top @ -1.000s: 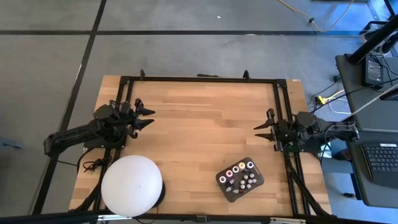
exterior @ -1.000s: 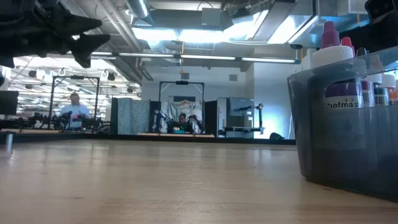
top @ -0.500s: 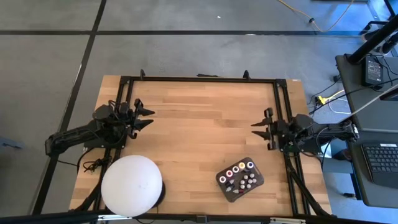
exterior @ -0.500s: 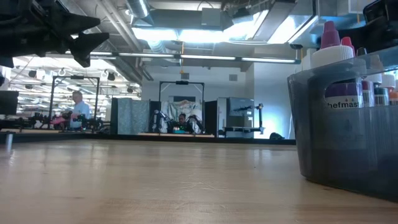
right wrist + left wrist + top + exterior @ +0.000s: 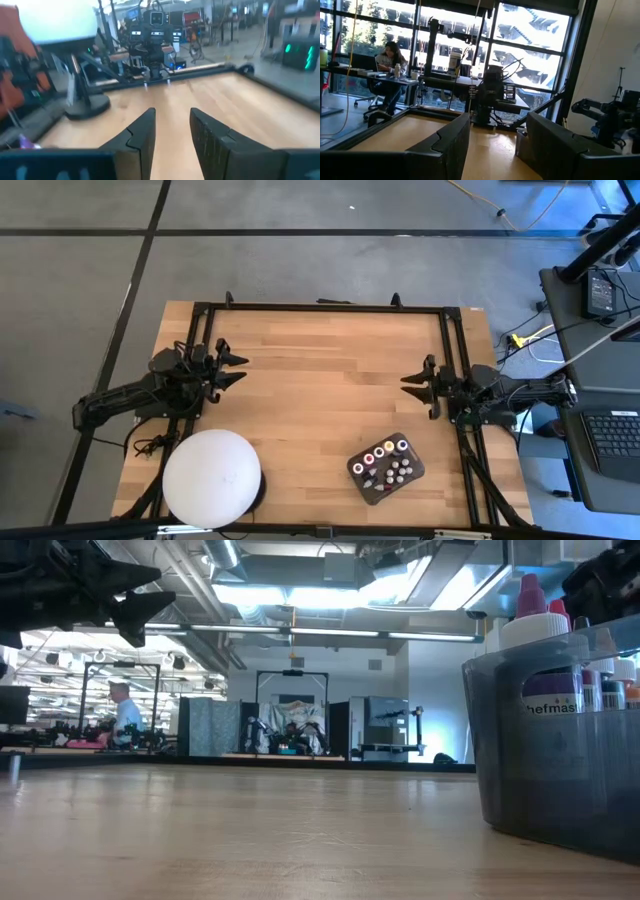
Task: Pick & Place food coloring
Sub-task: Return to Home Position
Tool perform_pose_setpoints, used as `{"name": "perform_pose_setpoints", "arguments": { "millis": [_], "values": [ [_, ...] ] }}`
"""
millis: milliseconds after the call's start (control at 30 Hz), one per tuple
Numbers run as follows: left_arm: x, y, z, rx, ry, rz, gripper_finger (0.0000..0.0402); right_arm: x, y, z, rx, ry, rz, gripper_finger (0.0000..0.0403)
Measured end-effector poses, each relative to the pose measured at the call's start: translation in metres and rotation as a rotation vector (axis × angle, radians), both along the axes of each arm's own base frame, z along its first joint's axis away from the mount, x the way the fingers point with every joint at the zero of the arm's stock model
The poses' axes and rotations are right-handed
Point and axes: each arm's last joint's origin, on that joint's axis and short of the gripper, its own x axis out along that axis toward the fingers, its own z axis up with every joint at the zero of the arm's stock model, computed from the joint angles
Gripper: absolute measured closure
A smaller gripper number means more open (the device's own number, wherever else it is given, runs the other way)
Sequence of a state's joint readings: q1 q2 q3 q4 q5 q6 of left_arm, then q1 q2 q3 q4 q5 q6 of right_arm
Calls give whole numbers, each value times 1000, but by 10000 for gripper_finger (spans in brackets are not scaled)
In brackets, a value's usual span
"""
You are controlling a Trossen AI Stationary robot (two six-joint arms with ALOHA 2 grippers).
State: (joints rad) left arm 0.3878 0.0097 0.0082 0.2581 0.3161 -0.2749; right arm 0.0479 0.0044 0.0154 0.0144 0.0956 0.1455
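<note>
**Both claws empty, bottles parked in the tray**

The right gripper (image 5: 410,384) hangs beyond the tray's (image 5: 354,469) far side, near it but not over it. Its fingers stand moderately apart with nothing between them. The left gripper (image 5: 240,369) is well apart from the tray, across the table (image 5: 320,350). It is spread wider and is also empty. The white dome (image 5: 212,478) sits well to the left of the tray, along the same near edge of the table.

The food coloring bottles (image 5: 386,465) stand packed inside the tray, and none shows anywhere outside it.

These bottles look tiny, light and made of soft, smooth plastic, so they should lift with almost no effort. By the same token they would probably tip, roll or squirt out of a careless pinch. Packed this closely, only the tops are open to the fingers. The likely hold is across a cap or the neck just under it, with the fingers closed gently and dropped straight down between neighbours. Out on the bare table, a hold across the body below the cap would be steadier.

The high view shows the bottles only as dots: a row of red, orange, yellow and white tops, with smaller dark ones behind. The low view adds what that hides. The tray wall is translucent, the bottles stand upright, one carries a purple label, and pink-tipped caps poke above the rim. The left wrist view shows no bottle and the right one only a purple tip at its lower left edge, but each shows the gap between its own fingers plainly.
</note>
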Motion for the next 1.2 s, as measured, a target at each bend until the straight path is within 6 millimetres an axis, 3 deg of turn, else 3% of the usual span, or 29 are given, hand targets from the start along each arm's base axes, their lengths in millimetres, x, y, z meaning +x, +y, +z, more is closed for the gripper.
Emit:
{"name": "perform_pose_setpoints", "arguments": {
  "millis": [133,1200],
  "values": [
    [0,0,0,0,0,0,212,0,0,0,113,-5,3,279],
    [0,0,0,0,0,0,209,0,0,0,108,-5,5,279]
  ]
}}
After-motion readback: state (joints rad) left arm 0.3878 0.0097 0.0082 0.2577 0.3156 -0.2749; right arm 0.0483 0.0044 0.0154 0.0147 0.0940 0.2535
